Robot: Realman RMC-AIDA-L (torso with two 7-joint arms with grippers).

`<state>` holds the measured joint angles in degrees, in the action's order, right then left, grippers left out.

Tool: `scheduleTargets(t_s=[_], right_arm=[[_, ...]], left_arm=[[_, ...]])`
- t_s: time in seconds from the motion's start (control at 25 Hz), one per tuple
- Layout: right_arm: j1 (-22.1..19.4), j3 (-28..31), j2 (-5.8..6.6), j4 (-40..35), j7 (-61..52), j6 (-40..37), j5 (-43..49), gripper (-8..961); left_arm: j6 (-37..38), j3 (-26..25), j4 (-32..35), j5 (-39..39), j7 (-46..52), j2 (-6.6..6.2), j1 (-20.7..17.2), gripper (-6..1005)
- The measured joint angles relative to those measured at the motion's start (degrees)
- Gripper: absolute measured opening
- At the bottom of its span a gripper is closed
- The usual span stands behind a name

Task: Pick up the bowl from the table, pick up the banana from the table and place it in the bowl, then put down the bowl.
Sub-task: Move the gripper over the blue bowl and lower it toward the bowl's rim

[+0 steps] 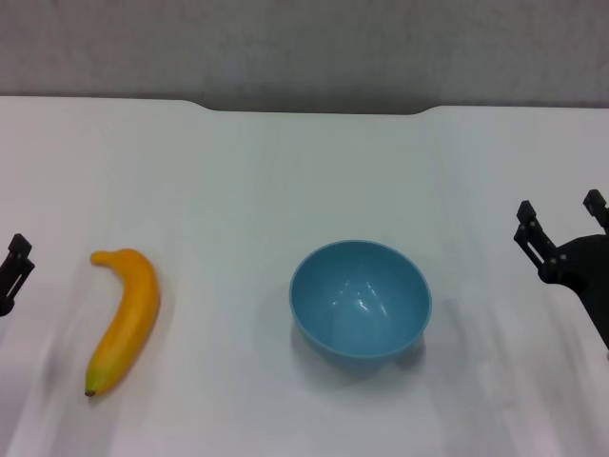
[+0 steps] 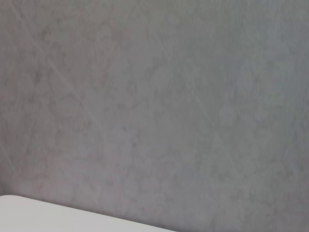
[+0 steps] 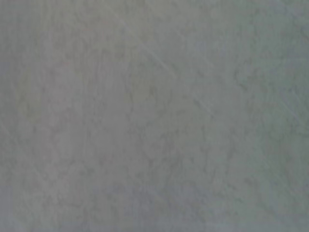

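White table (image 1: pixel 285 162) carries the banana (image 1: pixel 127 317) near its left edge and the bowl (image 1: pixel 361 299) mid-table, well apart; right pincer (image 1: pixel 559 221) gapes empty at the right edge, left pincer (image 1: pixel 13 271) unreadable at the left.

Left gripper (image 1: pixel 13 259) at left edge. Right gripper (image 1: pixel 559 221) at right edge, fingers spread apart.

Head view looks forward and down from above the table (image 1: pixel 285 171), far edge across upper frame, grey wall (image 1: pixel 304 48) behind. Left wrist view faces that wall (image 2: pixel 154 96) close up, sliver of table (image 2: pixel 38 215) at lower left of frame. Right wrist view shows only wall (image 3: pixel 154 116). Wall is shared by all three.
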<state>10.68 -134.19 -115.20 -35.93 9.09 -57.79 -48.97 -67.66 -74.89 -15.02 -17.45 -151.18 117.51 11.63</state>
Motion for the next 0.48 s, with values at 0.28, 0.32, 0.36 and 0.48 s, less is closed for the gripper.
scheduleTargets(t_s=[0.28, 0.32, 0.36, 0.48], right_arm=[[0.0, -0.1, 0.06, 0.0, 0.1, 0.5, 0.1, 856], [0.1, -0.1, 0.07, -0.1, 0.1, 1.0, 0.1, 856], [0.1, -0.1, 0.07, -0.3, 0.1, 1.6, 0.1, 856], [0.3, 0.0, 0.12, -1.0, 0.2, 3.5, 0.2, 856]], left_arm=[[0.1, 0.3, 0.0, 0.0, 0.0, 0.0, 0.2, 876], [0.1, 0.3, 0.0, 0.0, 0.0, 0.0, 0.2, 876], [0.1, 0.3, 0.0, 0.0, 0.0, 0.0, 0.2, 876], [0.1, 0.3, 0.0, 0.1, 0.0, 0.0, 0.2, 876]])
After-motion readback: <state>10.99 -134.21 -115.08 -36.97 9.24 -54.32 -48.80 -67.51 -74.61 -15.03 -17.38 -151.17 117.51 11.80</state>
